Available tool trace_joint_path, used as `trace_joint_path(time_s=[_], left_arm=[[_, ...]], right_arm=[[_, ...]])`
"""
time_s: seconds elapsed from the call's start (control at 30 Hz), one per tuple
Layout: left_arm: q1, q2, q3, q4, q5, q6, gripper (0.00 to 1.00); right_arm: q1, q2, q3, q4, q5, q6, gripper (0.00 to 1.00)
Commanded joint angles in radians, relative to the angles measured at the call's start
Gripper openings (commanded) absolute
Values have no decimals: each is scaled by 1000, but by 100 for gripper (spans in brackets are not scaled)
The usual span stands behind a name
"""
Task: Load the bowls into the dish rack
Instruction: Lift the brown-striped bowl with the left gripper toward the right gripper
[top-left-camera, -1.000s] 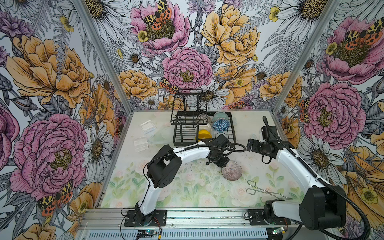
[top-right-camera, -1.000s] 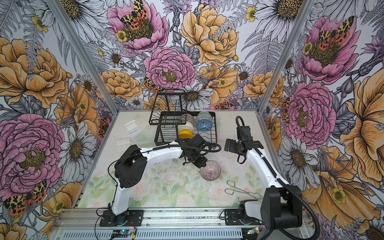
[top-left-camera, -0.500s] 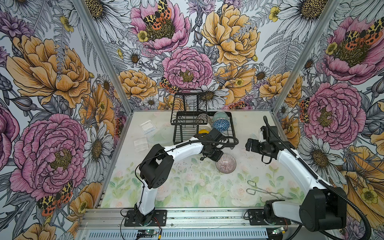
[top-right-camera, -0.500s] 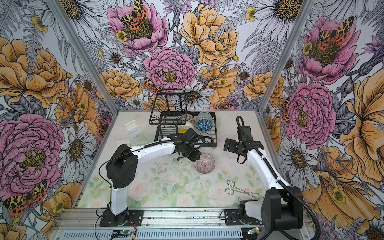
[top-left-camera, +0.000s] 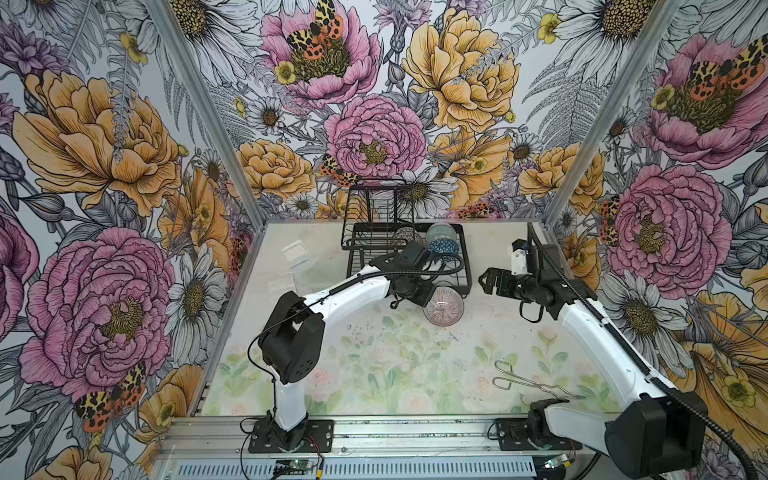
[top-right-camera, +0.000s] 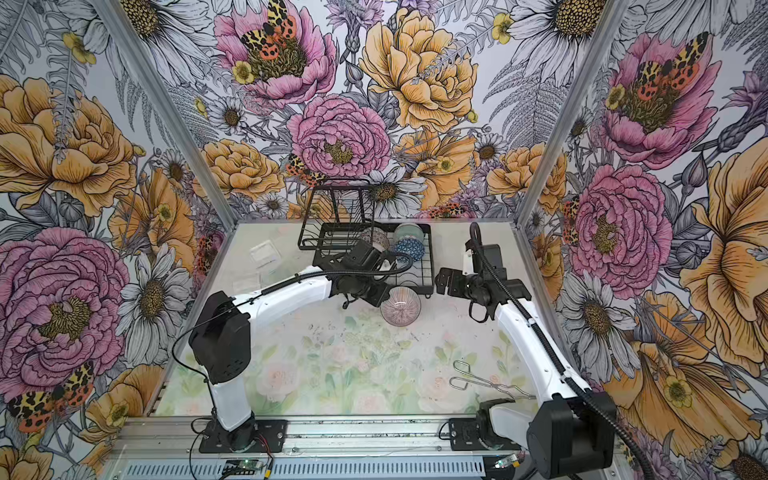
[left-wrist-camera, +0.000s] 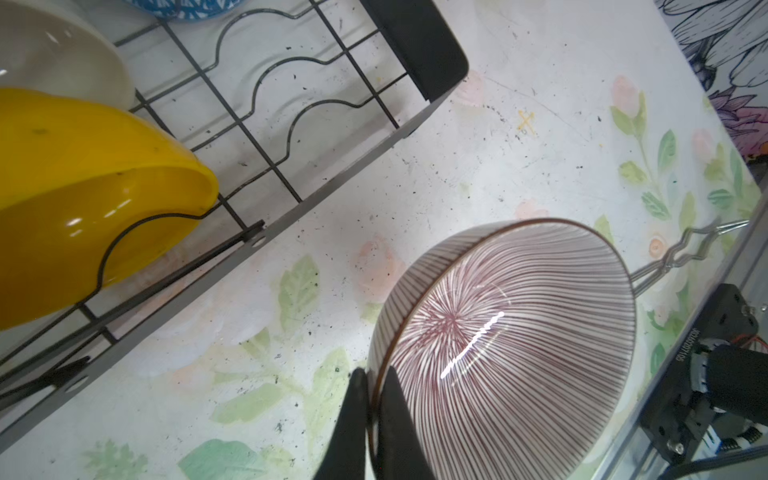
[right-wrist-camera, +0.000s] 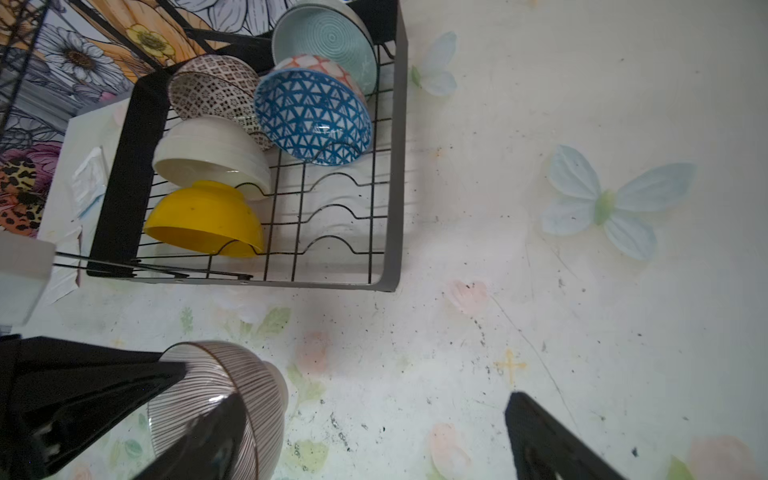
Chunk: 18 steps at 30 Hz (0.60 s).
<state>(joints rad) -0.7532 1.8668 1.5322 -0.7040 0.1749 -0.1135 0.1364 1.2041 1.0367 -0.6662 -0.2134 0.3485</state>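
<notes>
My left gripper (left-wrist-camera: 374, 376) is shut on the rim of the mauve bowl with radiating lines (left-wrist-camera: 519, 340), one finger inside and one outside. It holds the bowl (top-left-camera: 443, 306) tilted above the table, just in front of the dish rack's (top-left-camera: 468, 266) front right corner. Several bowls stand on edge in the rack (right-wrist-camera: 395, 166): yellow (right-wrist-camera: 203, 216), cream (right-wrist-camera: 208, 153), black-and-white mosaic (right-wrist-camera: 212, 87), blue triangle-patterned (right-wrist-camera: 311, 116) and pale teal spiral (right-wrist-camera: 328, 41). To the right of the rack my right gripper (top-left-camera: 492, 279) hovers open and holds nothing.
Metal wire tongs (top-left-camera: 528, 380) lie at the front right near the right arm's base. Clear plastic containers (top-left-camera: 297, 253) sit left of the rack. The rack's raised upper basket (top-left-camera: 380, 199) stands at the back against the wall.
My left arm has carried the mauve bowl back and leftward, closer to the rack's front edge. The right gripper has moved up and sideways a little.
</notes>
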Motion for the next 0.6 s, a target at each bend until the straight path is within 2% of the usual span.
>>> trace_joint_path(time_s=[0.0, 0.3, 0.57], left_arm=[[22, -37, 58, 35, -31, -22, 0], [32, -35, 97, 43, -45, -14, 0], [33, -36, 121, 47, -46, -7, 0]], right_arm=[[32, -14, 52, 24, -30, -11, 96], [116, 69, 72, 28, -10, 13, 80], [183, 138, 101, 48, 5, 28, 74]])
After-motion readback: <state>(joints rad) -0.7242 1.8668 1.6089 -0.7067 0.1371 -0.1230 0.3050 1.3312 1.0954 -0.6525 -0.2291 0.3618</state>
